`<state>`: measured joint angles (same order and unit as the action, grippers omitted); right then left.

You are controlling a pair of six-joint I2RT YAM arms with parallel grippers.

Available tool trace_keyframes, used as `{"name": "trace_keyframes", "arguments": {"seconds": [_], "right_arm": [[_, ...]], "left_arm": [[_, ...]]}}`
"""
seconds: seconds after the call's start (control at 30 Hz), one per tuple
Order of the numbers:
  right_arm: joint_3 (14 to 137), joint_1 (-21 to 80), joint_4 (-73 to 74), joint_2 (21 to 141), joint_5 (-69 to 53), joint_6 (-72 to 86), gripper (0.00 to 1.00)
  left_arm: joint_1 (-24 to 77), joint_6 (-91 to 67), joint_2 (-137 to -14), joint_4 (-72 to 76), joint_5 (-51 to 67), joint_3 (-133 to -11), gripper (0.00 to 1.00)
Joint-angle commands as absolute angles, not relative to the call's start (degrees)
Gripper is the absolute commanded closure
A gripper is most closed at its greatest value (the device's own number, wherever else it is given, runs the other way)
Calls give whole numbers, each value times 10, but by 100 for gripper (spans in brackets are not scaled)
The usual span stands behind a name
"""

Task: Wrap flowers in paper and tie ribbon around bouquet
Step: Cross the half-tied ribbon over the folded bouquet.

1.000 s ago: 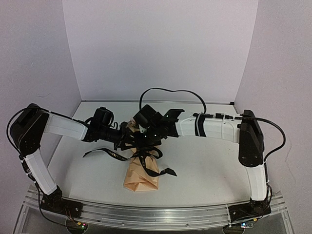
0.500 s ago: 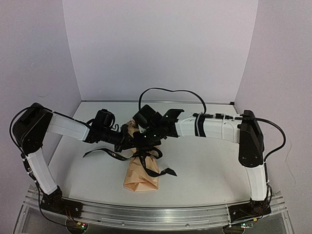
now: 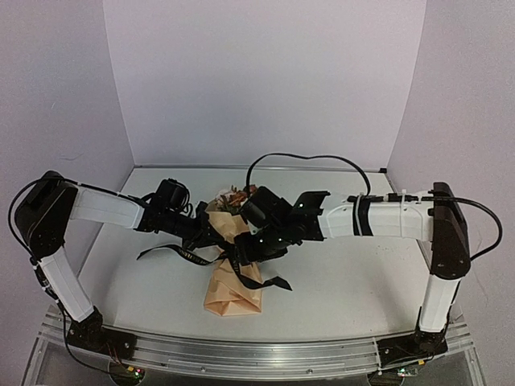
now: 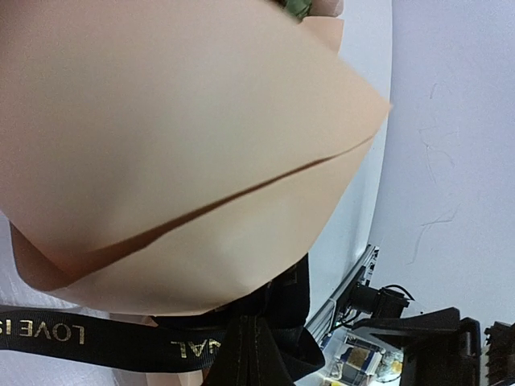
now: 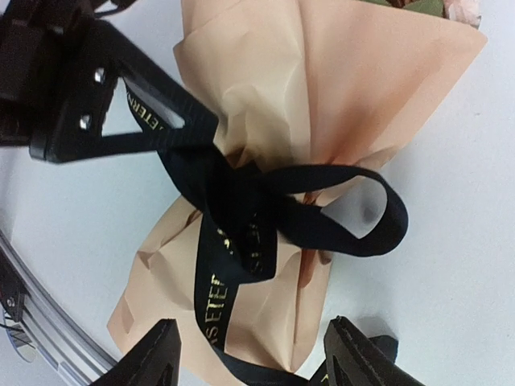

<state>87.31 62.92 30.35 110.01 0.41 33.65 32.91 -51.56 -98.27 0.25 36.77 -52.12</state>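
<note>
The bouquet (image 3: 232, 291) lies on the white table, a cone of tan paper (image 5: 362, 80) with its narrow end toward me. The flowers (image 3: 237, 195) show at its far end. The black lettered ribbon (image 5: 233, 193) is knotted round the cone's waist, with one loop (image 5: 358, 219) lying to the side and tails spread left (image 3: 170, 253) and right. My left gripper (image 5: 197, 129) is shut on a taut strand of ribbon left of the knot. My right gripper (image 5: 253, 362) hovers open over the cone's lower half, with nothing between its fingers (image 5: 153, 358). In the left wrist view, paper (image 4: 161, 121) fills the frame above the ribbon (image 4: 48, 331).
Lilac walls close in the table (image 3: 346, 273) on the back and both sides. An aluminium rail (image 3: 257, 354) runs along the near edge. The right arm's black cable (image 3: 306, 158) arches above the bouquet. Both wrists crowd together over the knot.
My right gripper has opened, let go of the ribbon and shifted nearer and rightward. My left gripper has shut on the ribbon strand. The flowers now show beyond the arms.
</note>
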Motion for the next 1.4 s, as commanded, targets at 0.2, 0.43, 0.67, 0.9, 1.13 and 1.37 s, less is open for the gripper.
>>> {"name": "trace_keyframes", "arguments": {"seconds": [0.2,0.43,0.67,0.9,1.13,1.37], "right_arm": [[897,666,272,1142,-7,329,46],[905,666,273,1166,0,325,61],[889,666,278,1142,26,321,98],[820,666,279,1063,5,310,100],[755,666,280,1019,-26,311,100],[785,654,289,1039,-8,330,100]], "left_arm": [[329,-449,-954,-46,329,-567,100],[329,-438,-950,-42,324,-563,100],[329,-432,-946,-26,294,-556,100],[329,-440,-950,-30,235,-562,100],[329,-434,-934,-6,217,-555,100],[330,-400,-922,24,245,-527,100]]}}
